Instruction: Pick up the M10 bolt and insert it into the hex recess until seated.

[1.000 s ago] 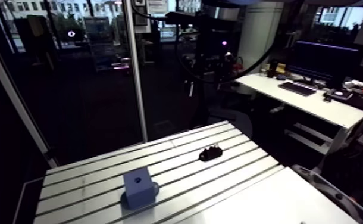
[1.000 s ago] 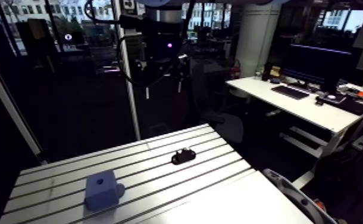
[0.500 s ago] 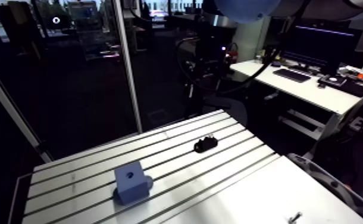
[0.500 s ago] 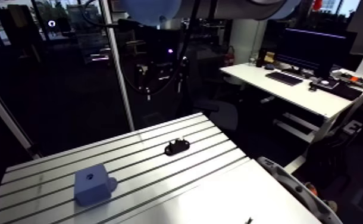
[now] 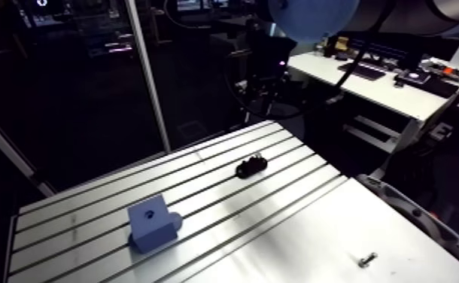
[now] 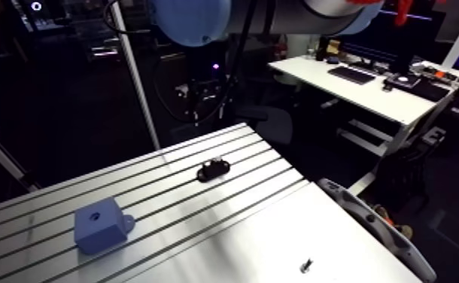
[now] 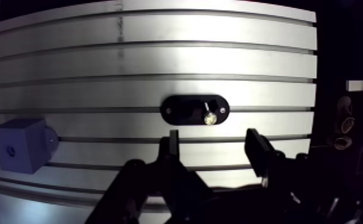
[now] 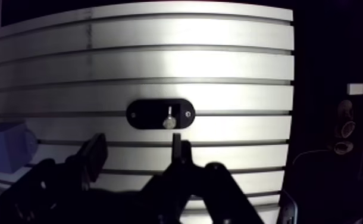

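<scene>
In the wrist view a silver bolt [image 7: 208, 115] lies in a black oval holder [image 7: 187, 111] on the slotted table [image 7: 160, 65]. My gripper [image 7: 215, 149] hangs high above the table, just short of the holder. It is open, and only bare table shows between its fingers [image 7: 173, 146]. Off to one side stands a blue block [image 7: 20, 145] with a small hole in its face. The arm view shows the same holder [image 5: 250, 166] mid-table and the blue block [image 5: 152, 222] nearer the front left.
A plain metal plate [image 5: 300, 241] covers the table's front right. A small loose screw [image 5: 366, 260] lies on it near the corner. Behind the table's far edge stands a glass partition with a pale post [image 5: 144, 71].
The arm camera has moved, so the picture now takes in more of the front plate and the small screw. The holder and the blue block lie where they were.
</scene>
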You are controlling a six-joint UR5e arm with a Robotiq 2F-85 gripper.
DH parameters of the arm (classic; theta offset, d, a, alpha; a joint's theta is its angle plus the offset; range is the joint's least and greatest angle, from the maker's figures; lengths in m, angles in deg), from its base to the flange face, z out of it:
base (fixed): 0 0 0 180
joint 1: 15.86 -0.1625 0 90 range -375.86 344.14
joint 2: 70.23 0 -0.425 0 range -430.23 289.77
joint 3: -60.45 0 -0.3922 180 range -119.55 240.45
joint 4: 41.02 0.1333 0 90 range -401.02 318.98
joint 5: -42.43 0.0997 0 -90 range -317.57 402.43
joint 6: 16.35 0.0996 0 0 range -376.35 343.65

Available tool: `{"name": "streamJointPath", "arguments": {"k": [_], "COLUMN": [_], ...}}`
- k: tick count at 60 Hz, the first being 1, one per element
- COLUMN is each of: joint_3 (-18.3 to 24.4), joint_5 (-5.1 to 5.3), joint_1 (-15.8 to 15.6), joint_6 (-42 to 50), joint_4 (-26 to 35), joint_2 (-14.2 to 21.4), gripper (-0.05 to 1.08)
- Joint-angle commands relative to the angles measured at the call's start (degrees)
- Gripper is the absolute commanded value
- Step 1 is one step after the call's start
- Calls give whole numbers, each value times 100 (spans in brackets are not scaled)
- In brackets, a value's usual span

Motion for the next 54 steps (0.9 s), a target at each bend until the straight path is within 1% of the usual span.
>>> {"name": "streamJointPath", "arguments": {"k": [1,10,21,26,38,44,54], "joint_3": [-58,-108,-164,-173,-215,-268,-344], "joint_5": [1,-8,-7,-7,-8,8,18], "joint_1": [106,106,106,114,166,227,271], "joint_6": [-68,-95,-96,-95,-179,-210,-218], "joint_4": [-165,-328,-346,-347,-370,-659,-724], "joint_2": [-170,-312,-391,-428,-558,-601,-641], "gripper": [47,49,51,54,54,54,55]}}
